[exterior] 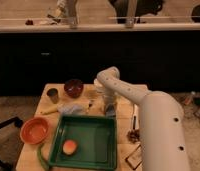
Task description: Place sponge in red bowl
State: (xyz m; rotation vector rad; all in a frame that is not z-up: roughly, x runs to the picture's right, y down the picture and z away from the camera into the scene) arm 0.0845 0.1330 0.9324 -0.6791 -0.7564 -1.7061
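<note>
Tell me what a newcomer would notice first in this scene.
The big white robot arm dominates the right side, its gripper down at the table's middle, just behind the green tray. That tray holds one orange object, and the red bowl sits to its left.

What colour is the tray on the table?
Green tray, camera view; end effector hangs at its far edge.

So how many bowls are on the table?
2: the red bowl left of the green tray, a dark bowl at the back. The gripper is behind the tray; the arm may hide more.
</note>
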